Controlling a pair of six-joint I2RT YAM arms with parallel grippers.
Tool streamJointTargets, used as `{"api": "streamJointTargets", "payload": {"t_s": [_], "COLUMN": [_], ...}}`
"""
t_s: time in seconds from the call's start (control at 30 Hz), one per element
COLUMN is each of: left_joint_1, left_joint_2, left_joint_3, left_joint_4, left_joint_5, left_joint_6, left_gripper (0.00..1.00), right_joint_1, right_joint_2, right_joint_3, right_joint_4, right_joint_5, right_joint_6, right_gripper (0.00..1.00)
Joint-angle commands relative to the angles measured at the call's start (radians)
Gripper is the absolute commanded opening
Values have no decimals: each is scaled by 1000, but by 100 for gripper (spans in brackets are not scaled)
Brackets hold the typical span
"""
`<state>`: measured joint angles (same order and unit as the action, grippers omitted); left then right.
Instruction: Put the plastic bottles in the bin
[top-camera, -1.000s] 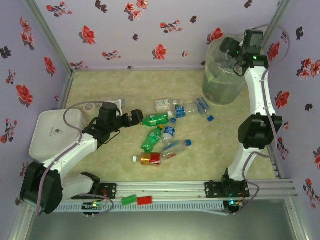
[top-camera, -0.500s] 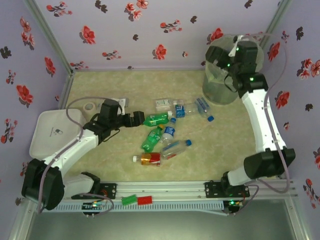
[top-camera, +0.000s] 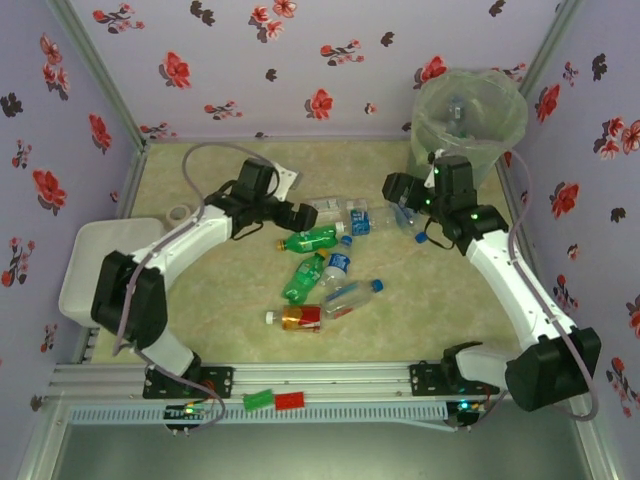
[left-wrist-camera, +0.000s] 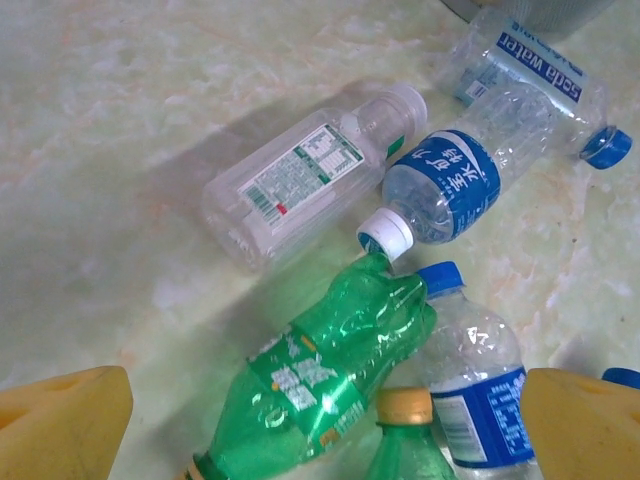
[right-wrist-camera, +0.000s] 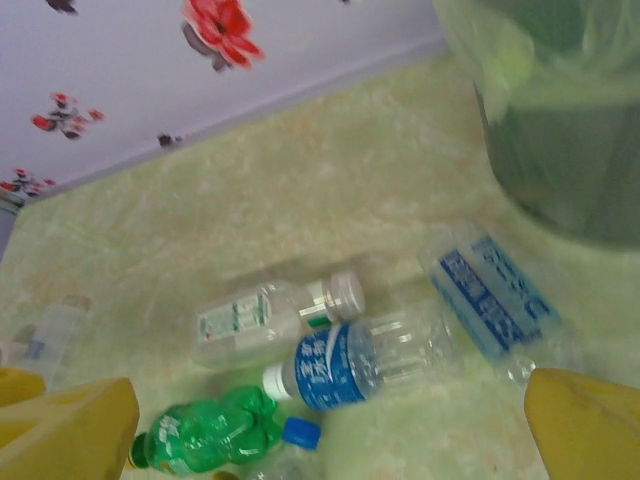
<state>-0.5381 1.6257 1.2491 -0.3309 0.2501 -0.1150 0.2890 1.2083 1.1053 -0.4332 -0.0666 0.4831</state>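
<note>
Left jaws: spread wide, holding nothing, hung over a crumpled green bottle (left-wrist-camera: 330, 370); its long axis slants across my gap, and this arm is the nearer. Right jaws: spread, bare, above a blue-label bottle (right-wrist-camera: 355, 365). Bench (top-camera: 420, 310): I count eight plastic bottles (top-camera: 350, 297), namely two green, one amber bottle (top-camera: 297, 318), five clear. Bin (top-camera: 495, 135): one, back right corner.

The space is enclosed on three sides by lilac walls (top-camera: 300, 60) printed with red and dark flowers. The far corners are marked by slanting metal posts (top-camera: 98, 70). The tabletop (top-camera: 420, 320) is covered in an evenly lit, pale green-beige marbled sheet. Along the near edge an aluminium rail (top-camera: 340, 378) is fixed, with a green tab (top-camera: 258, 401) and a red tab (top-camera: 290, 400) just in front of it.
</note>
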Motion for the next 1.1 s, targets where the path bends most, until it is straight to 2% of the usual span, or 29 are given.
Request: {"api": "streamJointTargets", "payload": {"t_s": [0.0,0.33,0.63,0.77,1.07], "left_joint_1": [-7,-29,-47,-60,-75], "left_joint_2": [71,275,417,477,626], "left_joint_3": [117,367,509,567,746], "left_joint_4": [-88,-278,-335,-371,-456], "left_joint_5": [22,48,107,109,104], "left_joint_6": [127,251,273,285,326], "left_gripper": [100,100,100,100,100], "right_joint_1": [6,5,0,-1,-7], "right_joint_2": [-28,-97,-107,-94,-77], "right_joint_3": [-73,-217,-308,-320,-308], "right_joint_4": [46,58,159,208,190], "right_joint_5": [-3,63,105,115,109], "right_joint_6": [64,69,101,119,109], "right_gripper": [100,100,100,100,100]}}
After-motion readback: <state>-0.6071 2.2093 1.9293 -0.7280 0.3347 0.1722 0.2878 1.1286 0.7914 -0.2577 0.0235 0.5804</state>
